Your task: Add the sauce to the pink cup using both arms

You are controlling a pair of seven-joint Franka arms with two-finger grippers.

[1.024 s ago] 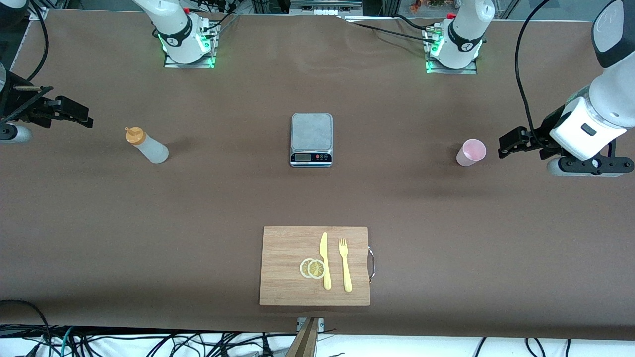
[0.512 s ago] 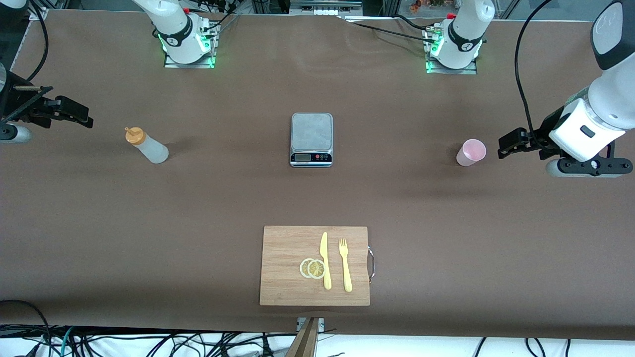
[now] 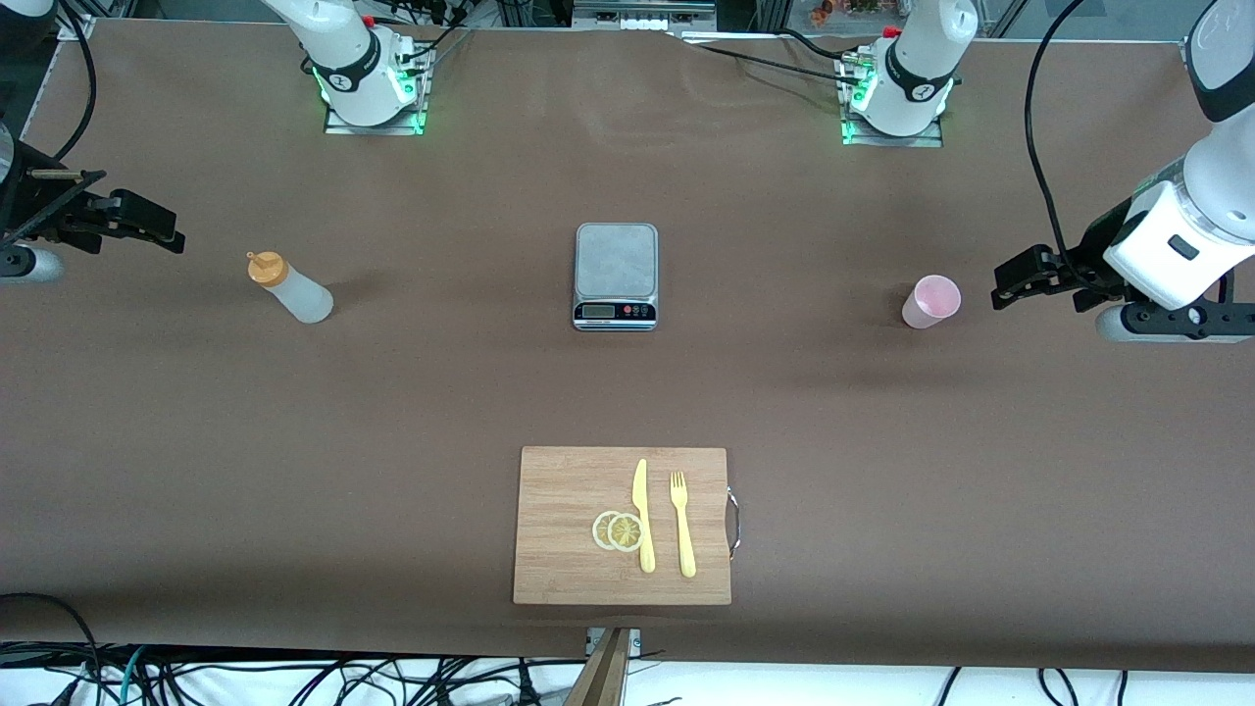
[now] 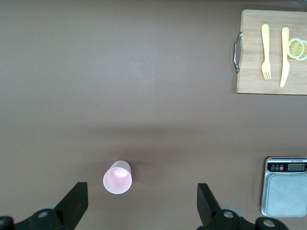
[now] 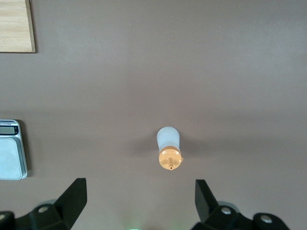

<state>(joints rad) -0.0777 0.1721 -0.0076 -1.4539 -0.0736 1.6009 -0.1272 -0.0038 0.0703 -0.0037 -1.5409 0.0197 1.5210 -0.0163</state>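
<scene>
**Both pincers wide open, nothing grabbed yet**

The sauce bottle (image 3: 290, 290) stands upright on the worktop (image 3: 441, 392) toward the right arm's end, and the pink cup (image 3: 930, 301) stands upright toward the left arm's end. They're well apart, with a grey scale (image 3: 616, 276) between them. Nearer the front camera sits a cutting board (image 3: 569, 549) with a yellow knife (image 3: 641, 517), a fork (image 3: 682, 524) and lemon slices (image 3: 619, 530).

Handling guess: the bottle looks like soft squeezy plastic, so it'll give under pressure and could squirt early if pinched hard. I'd take it around the middle of the body, below the orange cap (image 5: 170, 158). The cup looks very light and thin, easy to tip or crush, so grip it gently across the sides, low enough that it doesn't pop out.

The right pincer (image 3: 137, 224) hangs over the worktop's edge near the bottle, fingers (image 5: 72, 197) spread far wider than the bottle, holding and touching nothing. The left pincer (image 3: 1020, 278) hovers high above the worktop, well away from the cup, also spread wide, empty, not touching it.
</scene>
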